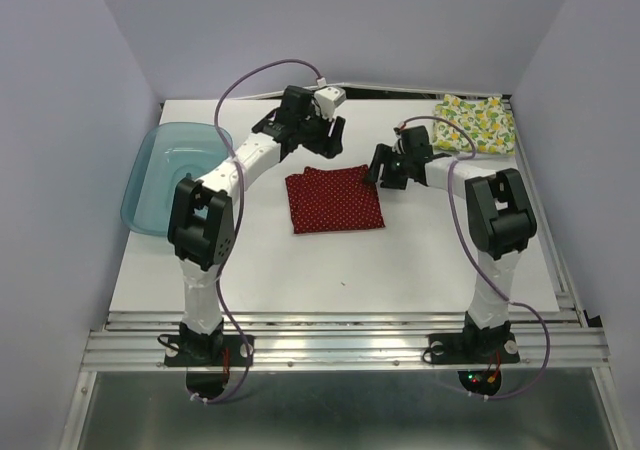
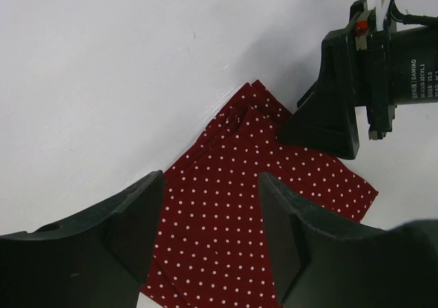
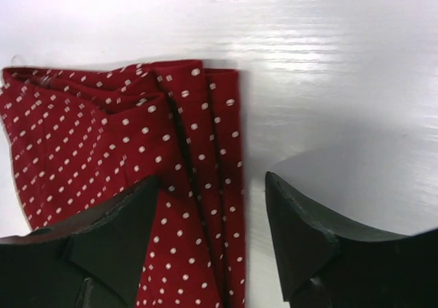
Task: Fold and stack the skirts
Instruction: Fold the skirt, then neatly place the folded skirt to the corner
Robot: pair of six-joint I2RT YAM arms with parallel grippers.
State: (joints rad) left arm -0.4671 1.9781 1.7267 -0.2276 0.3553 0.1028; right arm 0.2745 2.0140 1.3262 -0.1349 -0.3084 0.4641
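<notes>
The dark red polka-dot skirt (image 1: 335, 199) lies folded into a rough square at the middle of the table. The cream fruit-print skirt (image 1: 474, 122) lies folded flat at the far right corner. My left gripper (image 1: 327, 142) hovers over the middle of the red skirt's far edge. In the left wrist view the left gripper (image 2: 212, 219) is open, with the dotted cloth (image 2: 226, 185) showing between its fingers and nothing gripped. My right gripper (image 1: 383, 173) is at the skirt's far right corner. In the right wrist view the right gripper (image 3: 212, 233) is open and straddles the layered folded edge (image 3: 205, 150).
A translucent blue tray (image 1: 170, 175) hangs over the table's left edge. The right arm's black gripper body (image 2: 335, 109) shows in the left wrist view, close to the skirt's far corner. White tabletop (image 1: 330, 270) lies in front of the red skirt.
</notes>
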